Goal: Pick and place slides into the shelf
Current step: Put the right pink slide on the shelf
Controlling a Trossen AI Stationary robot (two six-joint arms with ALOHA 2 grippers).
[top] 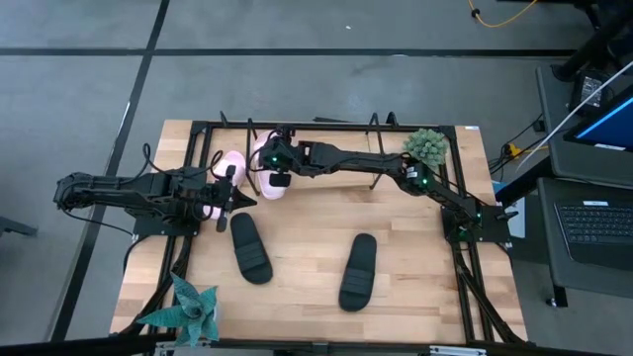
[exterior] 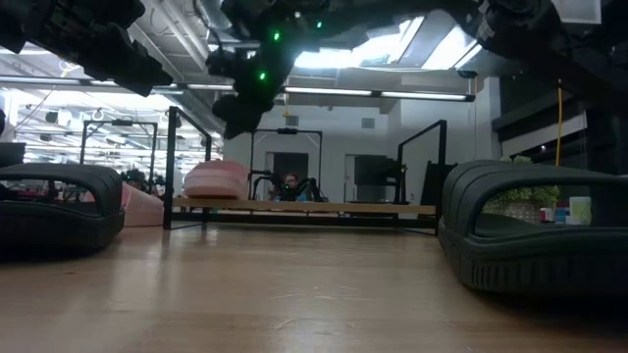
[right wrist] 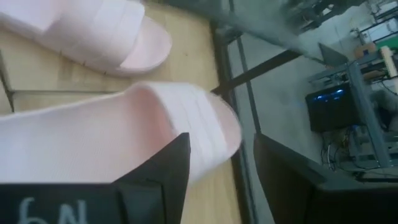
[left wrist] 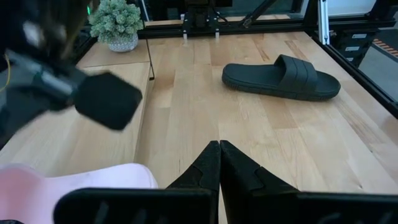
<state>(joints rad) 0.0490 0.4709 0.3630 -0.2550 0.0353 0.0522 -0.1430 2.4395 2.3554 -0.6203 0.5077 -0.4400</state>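
Slides: we're seeing four. Two pale pink ones (top: 229, 168) (top: 270, 170) are sitting at the shelf (top: 435, 130) end near its left side; two black ones (top: 251, 247) (top: 358, 270) are lying loose on the counter (top: 297, 287), well apart.
Right claw (top: 278, 168): we're reaching it across the shelf to the second pink slide. In its wrist view a finger (right wrist: 163, 177) is lying against the pink upper; we're judging it not yet closed on that slide, though the grip itself is partly hidden.
Left claw (top: 224, 201): we're parking it just beside the first pink slide, fingertips pressed together, gripping nothing.
Handling: we're judging the slides light, foam-like, soft enough to flex, with a mildly slick surface.
Grip point: we're favouring the wide strap or the sole's side edge at mid-length; pinching the toe or heel would probably let it droop.
Remaining: we're still needing both black slides on the shelf.
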